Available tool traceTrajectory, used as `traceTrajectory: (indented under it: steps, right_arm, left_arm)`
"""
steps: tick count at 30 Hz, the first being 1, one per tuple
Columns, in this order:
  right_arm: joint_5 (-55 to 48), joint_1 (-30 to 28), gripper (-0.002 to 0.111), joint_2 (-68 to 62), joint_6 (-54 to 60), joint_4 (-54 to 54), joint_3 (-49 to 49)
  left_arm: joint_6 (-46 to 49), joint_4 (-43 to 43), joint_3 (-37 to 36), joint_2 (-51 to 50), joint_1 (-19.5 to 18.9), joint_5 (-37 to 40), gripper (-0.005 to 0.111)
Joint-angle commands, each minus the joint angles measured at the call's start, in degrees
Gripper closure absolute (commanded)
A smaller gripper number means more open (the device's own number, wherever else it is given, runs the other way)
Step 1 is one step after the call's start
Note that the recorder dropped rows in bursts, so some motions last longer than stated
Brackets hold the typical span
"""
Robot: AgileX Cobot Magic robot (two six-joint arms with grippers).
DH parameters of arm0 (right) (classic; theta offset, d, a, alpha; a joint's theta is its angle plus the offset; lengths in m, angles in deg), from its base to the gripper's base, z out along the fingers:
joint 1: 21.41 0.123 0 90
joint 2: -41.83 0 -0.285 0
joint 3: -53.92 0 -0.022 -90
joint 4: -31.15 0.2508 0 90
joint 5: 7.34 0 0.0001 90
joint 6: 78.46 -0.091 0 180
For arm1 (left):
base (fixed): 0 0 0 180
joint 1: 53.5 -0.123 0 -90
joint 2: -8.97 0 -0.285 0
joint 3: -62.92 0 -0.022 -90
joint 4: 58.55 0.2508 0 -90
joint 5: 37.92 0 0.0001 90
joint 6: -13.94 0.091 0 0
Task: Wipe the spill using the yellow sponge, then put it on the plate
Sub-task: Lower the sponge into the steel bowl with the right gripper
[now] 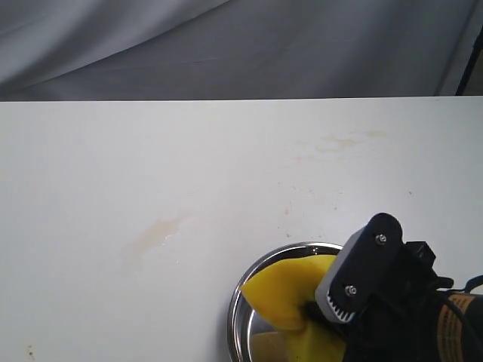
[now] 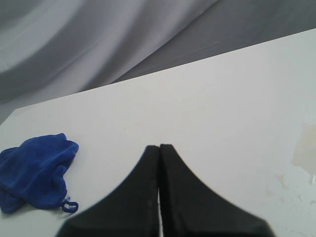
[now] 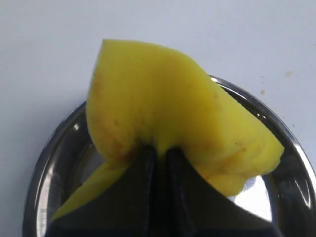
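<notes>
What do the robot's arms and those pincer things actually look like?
The right gripper has a flat grey finger with two screws and a toothed edge, on a black body with black cables and an orange label. Up close, the left gripper's fingers are black wedges narrowing to the tips.

L gripper (image 2: 159, 146) jaws together; R gripper (image 3: 158, 150) jaws in tight pinch.

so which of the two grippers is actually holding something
The right gripper, pinching the yellow sponge over the plate. The left gripper is shut too, but with nothing between its jaws.
</notes>
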Motion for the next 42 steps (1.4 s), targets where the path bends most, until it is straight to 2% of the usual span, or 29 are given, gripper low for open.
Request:
traceTrajectory:
  steps: [1,29,38,42]
  right_arm:
    - [1.9,-0.2,0.108,0.4,-0.4,-1.9,-0.3]
    - [1.3,-0.2,0.108,0.4,-1.3,-3.1,-0.3]
    - [-3.0,-0.2,0.108,0.4,-1.4,-3.4,-0.3]
    - [-3.6,-0.2,0.108,0.4,-5.0,-6.1,-0.3]
  left_arm:
    - [-0.2,0.0,-0.2,0.2,0.3,-0.2,0.107]
    - [-0.2,0.0,-0.2,0.2,0.3,-0.2,0.107]
    - [-0.2,0.0,-0.2,0.2,0.3,-0.2,0.107]
    - [-0.2,0.0,-0.2,0.2,0.3,-0.2,0.107]
